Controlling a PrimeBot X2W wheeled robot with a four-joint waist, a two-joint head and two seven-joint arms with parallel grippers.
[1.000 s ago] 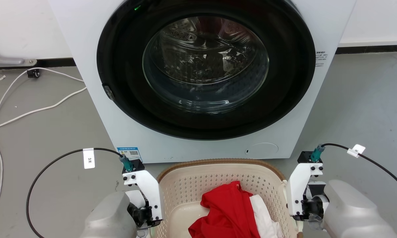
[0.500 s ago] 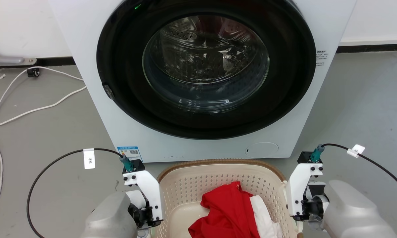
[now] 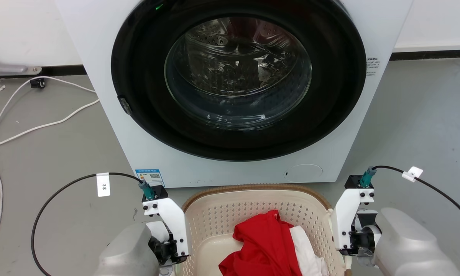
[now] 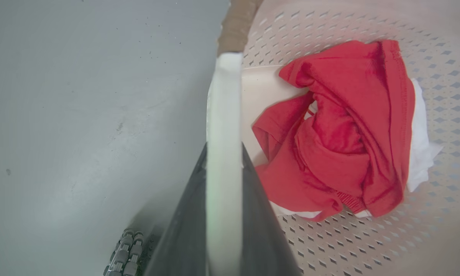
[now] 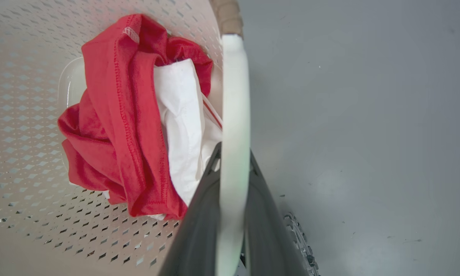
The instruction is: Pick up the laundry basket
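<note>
Grips laundry basket (image 3: 234,211) by white side handles (image 4: 224,96) w/ L claw (image 4: 224,147) & R claw (image 5: 234,147) both clenched; looks grasped, needs only lift off floor (image 3: 42,153).

A white front-loading washing machine (image 3: 138,134) stands on a smooth grey floor (image 3: 414,126) in front of a white wall (image 3: 23,30). Its large round door (image 3: 237,73) has a wide black ring around clear domed glass, and the shiny perforated drum shows behind it. A small green light (image 3: 159,7) glows at the door's upper left. A blue sticker (image 3: 150,177) sits at the machine front's lower left corner and a round flap (image 3: 303,173) at its lower right. A dark skirting strip (image 3: 425,56) runs along the foot of the wall. A white cable (image 3: 42,124) curves across the floor's left side, below a grey metal bracket (image 3: 11,69). The light is soft and even.
</note>
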